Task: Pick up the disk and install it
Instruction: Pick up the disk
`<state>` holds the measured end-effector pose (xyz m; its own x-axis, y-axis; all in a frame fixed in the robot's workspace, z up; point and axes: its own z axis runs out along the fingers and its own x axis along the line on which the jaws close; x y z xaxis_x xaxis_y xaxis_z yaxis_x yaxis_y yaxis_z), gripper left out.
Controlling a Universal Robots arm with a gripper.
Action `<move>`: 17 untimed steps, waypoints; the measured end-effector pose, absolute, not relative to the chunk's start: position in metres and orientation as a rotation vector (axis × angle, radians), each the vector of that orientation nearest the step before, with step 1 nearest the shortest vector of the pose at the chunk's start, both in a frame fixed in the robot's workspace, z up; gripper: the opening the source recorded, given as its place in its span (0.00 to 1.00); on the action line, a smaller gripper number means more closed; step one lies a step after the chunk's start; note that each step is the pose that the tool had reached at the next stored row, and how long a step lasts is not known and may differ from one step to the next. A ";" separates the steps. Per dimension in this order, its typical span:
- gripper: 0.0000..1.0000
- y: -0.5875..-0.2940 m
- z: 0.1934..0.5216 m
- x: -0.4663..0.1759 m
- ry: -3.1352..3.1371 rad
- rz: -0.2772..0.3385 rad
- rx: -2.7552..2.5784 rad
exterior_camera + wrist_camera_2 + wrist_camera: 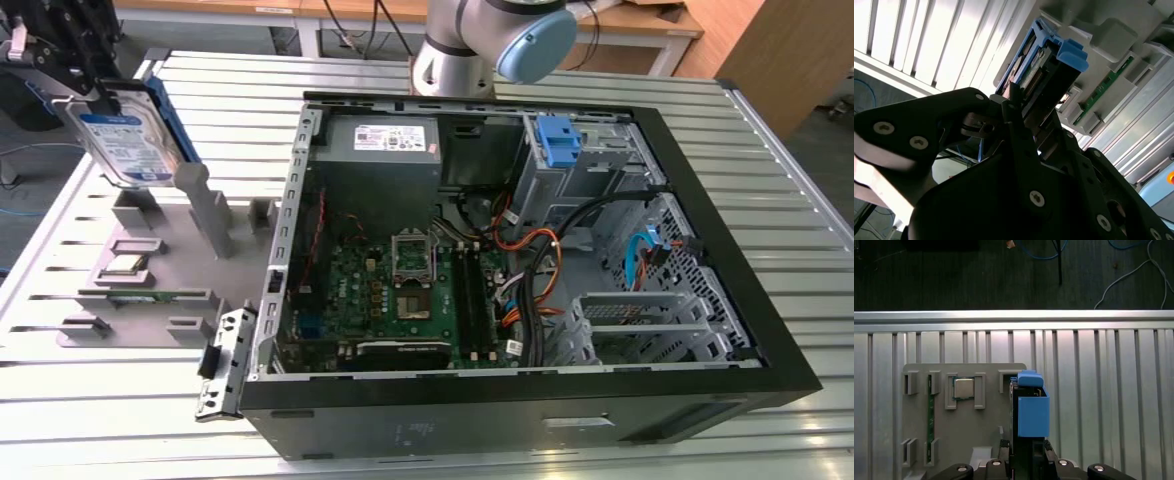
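The disk point(127, 143) is a silver-black drive with a blue-and-white label in a blue carrier frame. It hangs upright at the exterior view's far left, above the grey parts holder point(147, 270). My gripper point(83, 82) is shut on its upper end. In the second wrist view the black fingers point(1015, 107) clamp the disk point(1046, 65) from both sides. In the first wrist view the blue carrier point(1032, 410) sticks out past the gripper point(1026, 465), over the edge of the grey holder point(989, 372).
An open computer case point(534, 390) lies in the middle of the slatted metal table point(107, 420). Its drive cage carries a fixed blue bracket point(555, 140), beside the grey power supply point(387, 140). The holder also carries a processor chip point(964, 388) and a memory stick point(930, 415). The arm's base point(461, 60) stands behind the case.
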<state>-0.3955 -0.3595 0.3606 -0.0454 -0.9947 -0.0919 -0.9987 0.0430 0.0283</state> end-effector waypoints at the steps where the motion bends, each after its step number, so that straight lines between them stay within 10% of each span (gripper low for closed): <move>1: 0.35 -0.359 0.361 -0.396 2.234 0.130 -2.137; 17: 0.35 -0.359 0.372 -0.395 2.231 0.136 -2.134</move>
<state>-0.3955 -0.3595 0.3716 -0.0454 -0.9942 -0.0976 -0.9987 0.0428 0.0284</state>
